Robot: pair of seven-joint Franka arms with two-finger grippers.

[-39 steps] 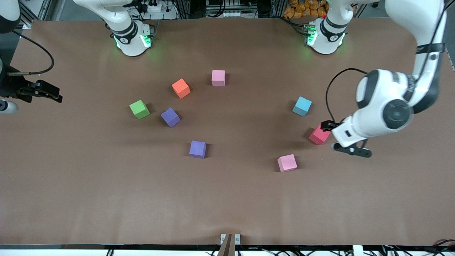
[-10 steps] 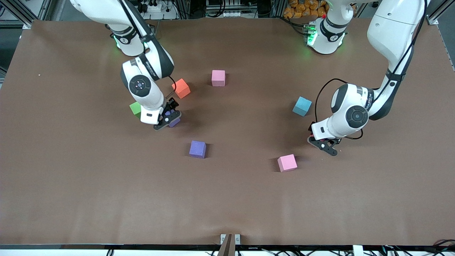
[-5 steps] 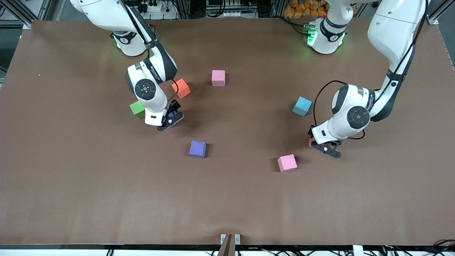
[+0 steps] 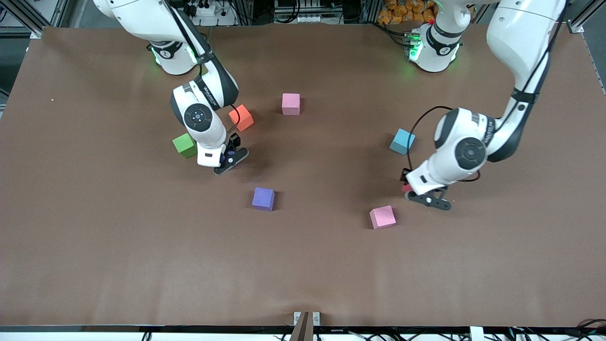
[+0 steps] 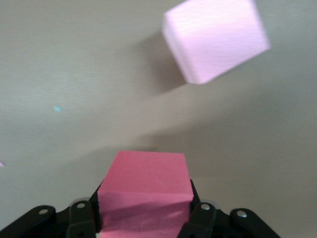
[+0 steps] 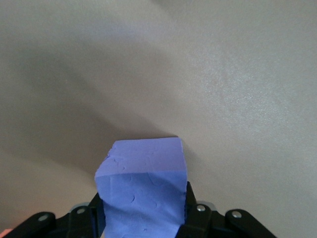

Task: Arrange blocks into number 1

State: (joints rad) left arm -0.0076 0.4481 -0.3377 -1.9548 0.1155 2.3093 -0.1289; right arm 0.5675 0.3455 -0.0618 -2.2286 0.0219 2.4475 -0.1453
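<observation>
Over the tabletop [image 4: 94, 246] toward the left arm's end, my left end effector [image 4: 418, 193] grips the red block [image 5: 144, 191], w/ a pink block [image 4: 382, 217] just beside it, nearer the front cam. Right end effector [image 4: 228, 158] is clamped on a purple block [image 6: 143, 191]; 2nd purple block [image 4: 263, 198] is closest to that arm.

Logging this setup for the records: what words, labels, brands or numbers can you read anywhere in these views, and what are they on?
Right arm: dark lettering along the forearm band, too small to read.
Left arm: lettering on the wrist band, too small to read.
Blocks, including the red cube and the purple cube: no text.
Table: no text.
</observation>
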